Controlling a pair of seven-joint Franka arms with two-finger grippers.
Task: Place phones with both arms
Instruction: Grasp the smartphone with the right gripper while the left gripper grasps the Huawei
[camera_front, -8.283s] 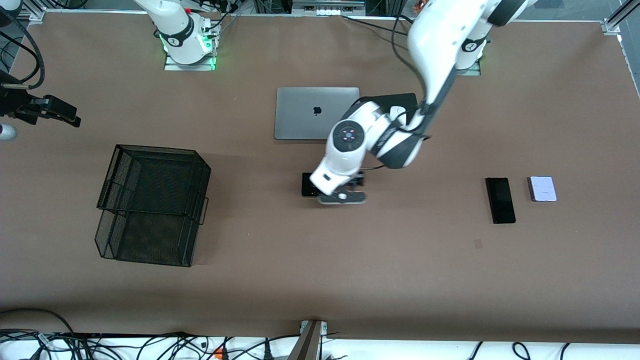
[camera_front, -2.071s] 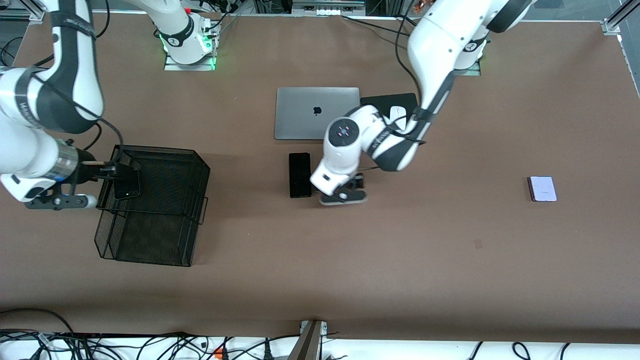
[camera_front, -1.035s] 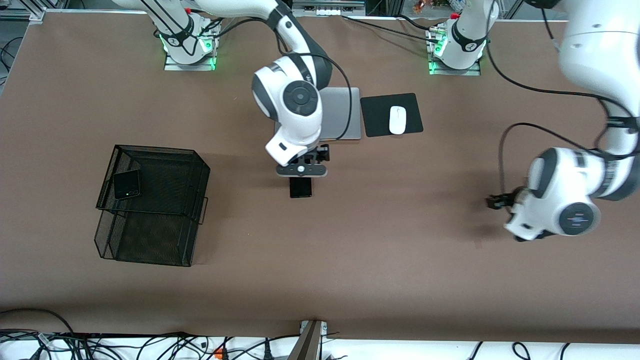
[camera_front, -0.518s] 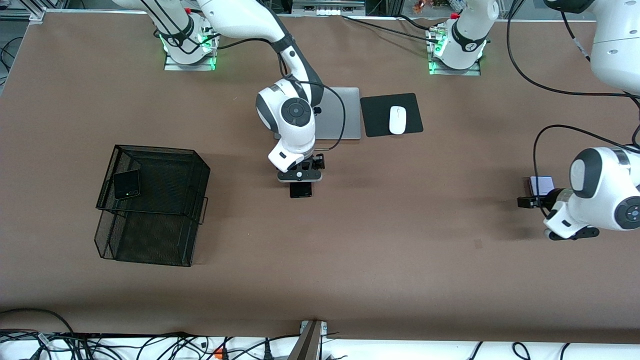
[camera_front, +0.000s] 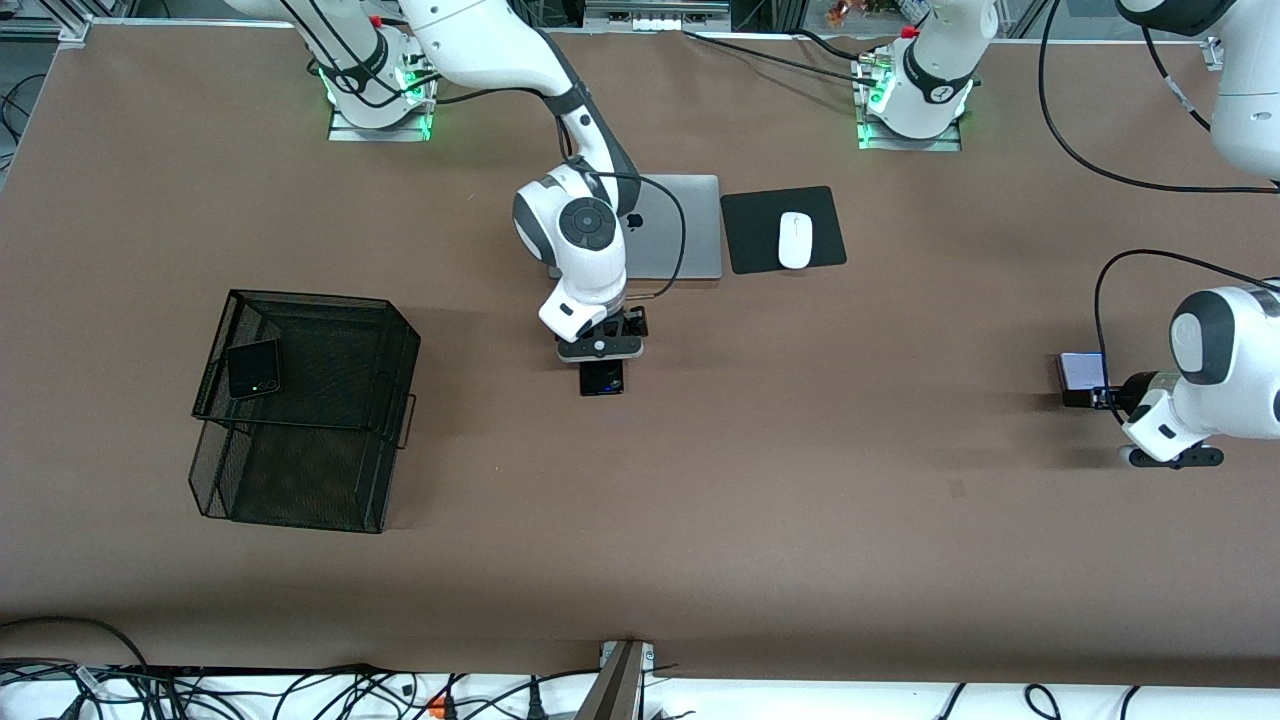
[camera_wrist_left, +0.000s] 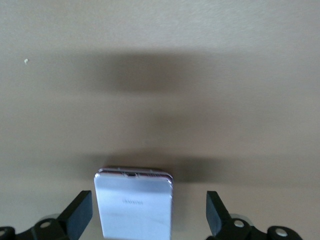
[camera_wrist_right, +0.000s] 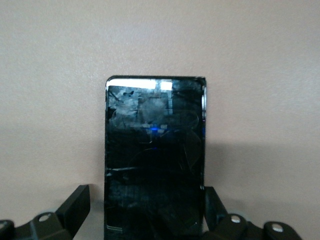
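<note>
Right gripper (camera_front: 600, 340): jaws spread wide, fingers (camera_wrist_right: 75, 202) straddling the long black phone (camera_wrist_right: 154, 155) on both long sides, nothing yet clamped. The phone lies flat near the middle of the desk (camera_front: 700, 520), nearer the front camera than the grey laptop (camera_front: 680, 225); one end shows from under the gripper (camera_front: 601, 378).

Left gripper (camera_front: 1100, 395): also wide open, low at the white-lavender phone (camera_front: 1080, 368), which lies flat close to the desk edge at the left arm's end. In the left wrist view the phone (camera_wrist_left: 134, 207) is seen between the fingers (camera_wrist_left: 77, 215) but off-centre, closer to one finger than the other.

The small black phone (camera_front: 253, 368) is noted already lying in the upper tier of the black mesh basket (camera_front: 300, 480), toward the right arm's end. The white mouse (camera_front: 794, 239) sits on its black pad (camera_front: 760, 250) beside the laptop.

Risks, judged:
- Off-centre straddle on the left: the nearer finger would likely touch first and push or turn the phone.
- Thin flat slabs: if closed too high, the fingers may slip over the edges.
- A grip near one end of the long phone may let it droop.
</note>
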